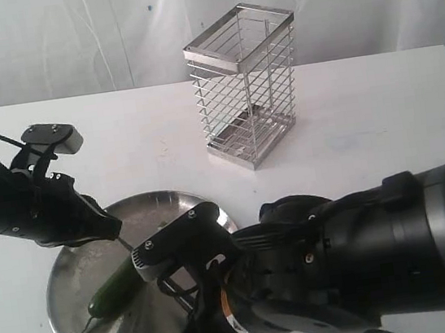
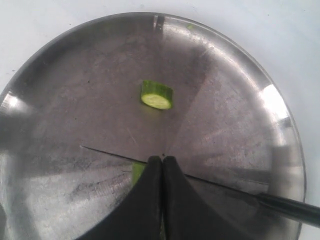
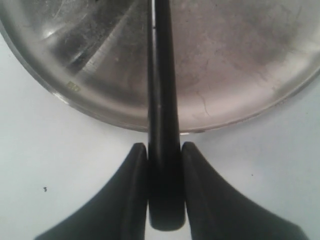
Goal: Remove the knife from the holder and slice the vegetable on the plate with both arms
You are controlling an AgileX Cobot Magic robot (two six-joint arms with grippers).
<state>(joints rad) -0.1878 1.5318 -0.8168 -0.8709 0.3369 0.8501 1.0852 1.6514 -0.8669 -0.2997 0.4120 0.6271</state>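
Nearest, the right gripper (image 3: 163, 148) clamps the knife (image 3: 161, 75) by its handle at the near rim of the plate (image 1: 66, 287) on the white table (image 1: 380, 113), the left gripper (image 2: 162, 159) pinched shut over the vegetable (image 1: 116, 290) lying on that plate, the holder (image 1: 244, 81) standing far back before a white curtain (image 1: 42, 42)

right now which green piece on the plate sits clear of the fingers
The short cut slice, alone beyond the knife; the long stemmed vegetable runs under the shut fingers of the left gripper.

No text can be read anywhere. A tiny stamped mark (image 3: 74, 86) sits near the rim of the plate (image 3: 225, 65), too small and blurred to make out. A white and orange sticker (image 1: 226, 305) on the right arm (image 1: 365, 254) is likewise illegible.
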